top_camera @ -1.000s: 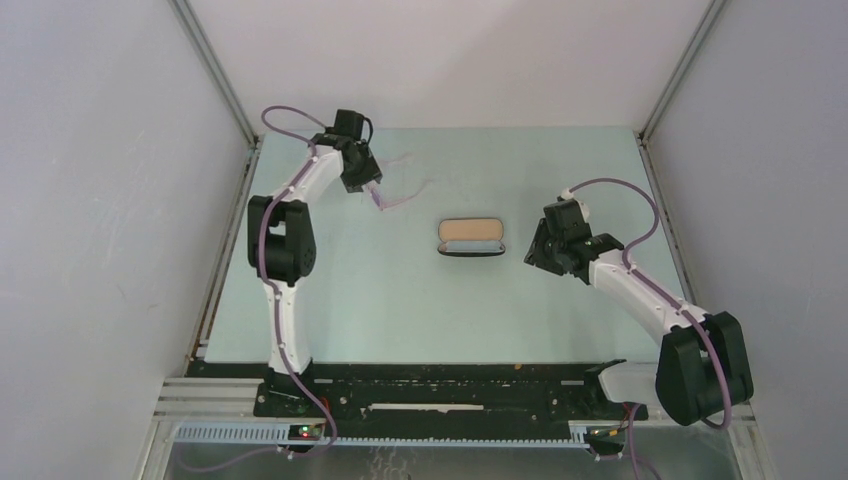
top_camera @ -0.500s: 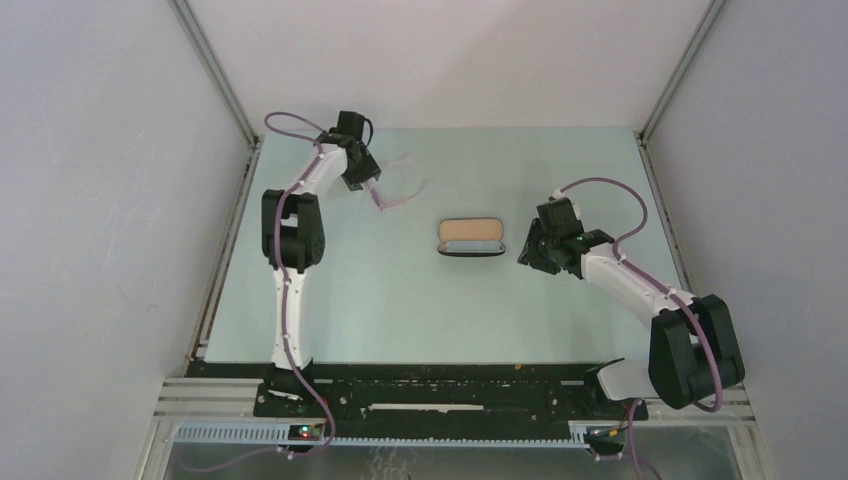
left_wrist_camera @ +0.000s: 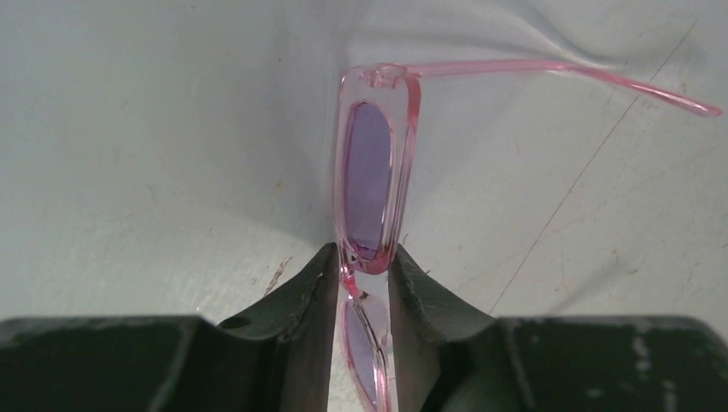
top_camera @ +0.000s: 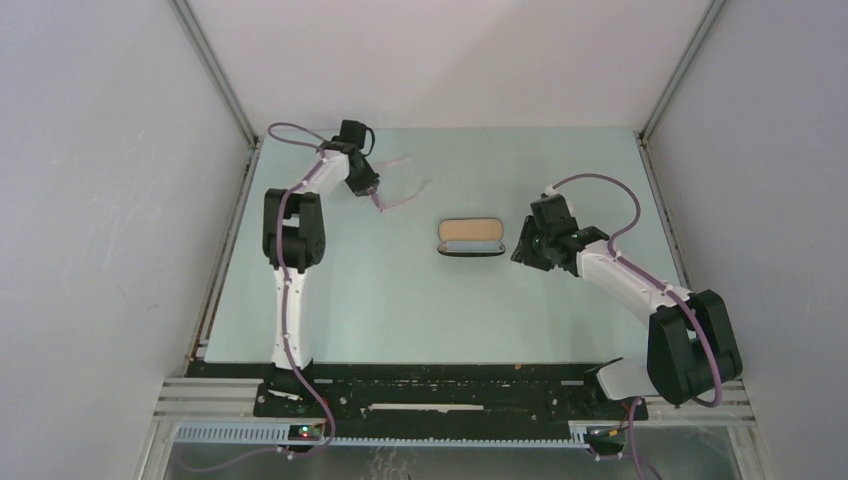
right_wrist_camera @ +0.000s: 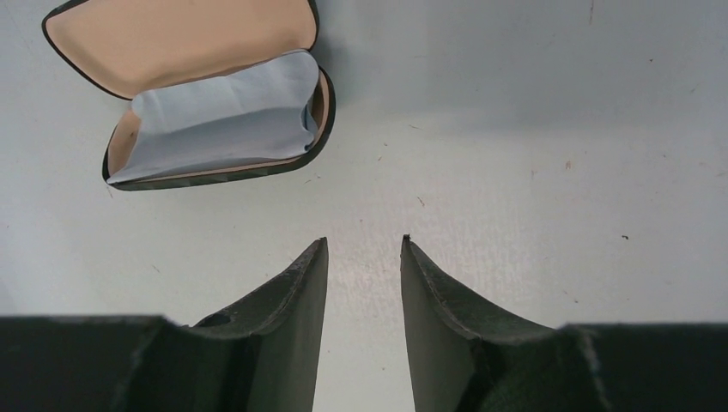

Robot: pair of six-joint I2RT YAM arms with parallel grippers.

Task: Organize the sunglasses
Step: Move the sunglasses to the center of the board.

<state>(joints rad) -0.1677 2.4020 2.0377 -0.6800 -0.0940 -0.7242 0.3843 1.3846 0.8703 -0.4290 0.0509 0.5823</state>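
Left gripper clamps the sunglasses at the bridge, far left, presumably for carrying to the open case; right gripper, parted and empty, hovers beside it.

No text, label, brand, number or sign can be read in any of the views.
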